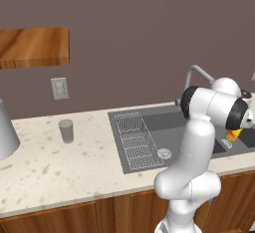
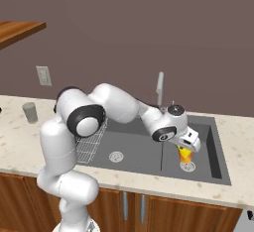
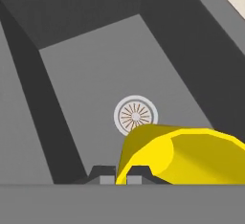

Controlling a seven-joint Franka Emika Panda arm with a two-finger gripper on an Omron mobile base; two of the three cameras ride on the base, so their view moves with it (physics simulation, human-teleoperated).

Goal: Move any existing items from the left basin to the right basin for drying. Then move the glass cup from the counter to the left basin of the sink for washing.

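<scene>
My gripper (image 2: 187, 145) hangs low over the right basin (image 2: 204, 149), shut on the small yellow item with the red-orange band (image 2: 185, 155). In the hand view that yellow item (image 3: 182, 156) lies tilted right beside the gripper (image 3: 116, 175), above the round drain (image 3: 135, 115) of the right basin (image 3: 95, 70). From the left base the yellow item (image 1: 232, 136) peeks out behind my elbow. The left basin (image 1: 157, 125) holds its wire rack (image 1: 137, 140). The glass cup (image 1: 65, 130) stands upright on the counter (image 1: 55, 167), left of the sink; it also shows as the glass cup (image 2: 30, 112).
A curved grey faucet (image 1: 191, 77) rises behind the sink. A large grey cone-shaped object (image 1: 4, 132) stands at the counter's far left. A wall outlet (image 1: 60, 88) and a wooden shelf (image 1: 32, 47) sit above the counter. My own arm arches over the left basin (image 2: 134, 151).
</scene>
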